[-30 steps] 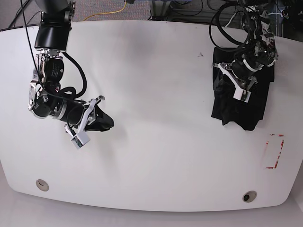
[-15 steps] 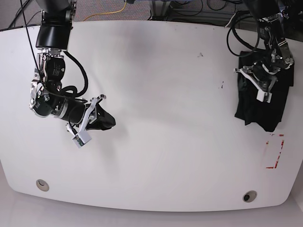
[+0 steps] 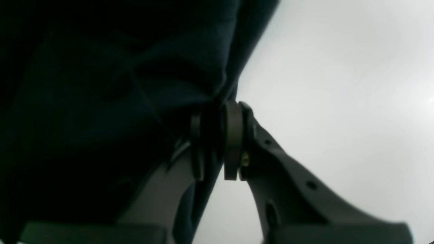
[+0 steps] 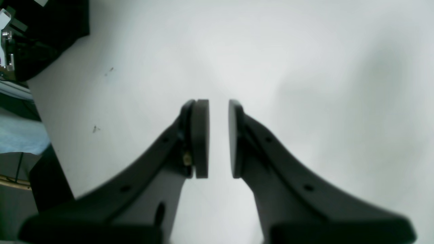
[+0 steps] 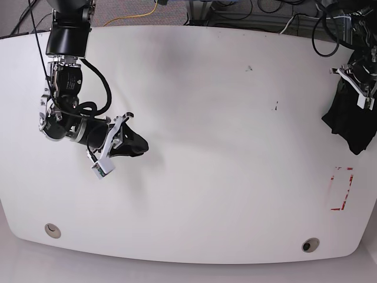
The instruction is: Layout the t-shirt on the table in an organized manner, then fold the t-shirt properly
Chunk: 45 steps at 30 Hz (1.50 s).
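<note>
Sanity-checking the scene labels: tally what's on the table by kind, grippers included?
Black t-shirt: 1
Round metal grommets: 2
Red tape outline: 1
Grippers, left gripper and right gripper: 2
Total: 6

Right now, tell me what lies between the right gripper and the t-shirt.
In the base view, only bare white table separates the right gripper from the t-shirt, save small dark specks.
</note>
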### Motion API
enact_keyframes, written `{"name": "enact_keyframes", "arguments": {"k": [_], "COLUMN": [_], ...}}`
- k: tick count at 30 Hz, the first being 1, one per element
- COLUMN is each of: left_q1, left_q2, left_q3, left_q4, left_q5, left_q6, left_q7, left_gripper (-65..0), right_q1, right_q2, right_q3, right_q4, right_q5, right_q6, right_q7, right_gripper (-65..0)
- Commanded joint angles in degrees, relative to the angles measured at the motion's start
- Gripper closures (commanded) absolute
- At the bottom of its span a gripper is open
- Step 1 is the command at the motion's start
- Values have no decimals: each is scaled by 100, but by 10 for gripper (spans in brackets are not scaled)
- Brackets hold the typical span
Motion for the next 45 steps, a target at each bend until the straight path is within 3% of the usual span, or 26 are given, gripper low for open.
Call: {"name": "enact_keyframes", "arguments": {"k": [1, 10, 16, 22, 27, 35, 45], "left_q1": [5, -74, -655, -1244, -1727, -2044, -2044], "left_q2": [-107, 95, 130, 156, 156, 112, -336], "left_q3": [-83, 259, 717, 1130, 1165, 1156, 998], "left_q4": [139, 956, 1273, 745, -90, -1198, -1813], "left_q5": [-83, -101, -57, -22, 576, 1350, 1446], "left_q6": [-21, -21, -21, -21, -21, -21, -21], "left_q7": [-100, 199, 568, 621, 595, -144, -750], "left_gripper": [-75, -76, -76, -76, -76, -76, -76], "right_q1": [127, 127, 127, 127, 127, 31, -233], "right_q2": [64, 55, 55, 55, 55, 64, 64], "right_q3": [30, 30, 30, 30, 39, 74, 74], "right_q4": [110, 110, 110, 110, 110, 198, 646], "right_q5": [152, 161, 161, 161, 161, 170, 161], "right_q6": [30, 30, 30, 30, 30, 30, 30], "right_q7": [134, 134, 134, 134, 134, 134, 134], "right_gripper": [-101, -101, -101, -101, -101, -100, -101]}}
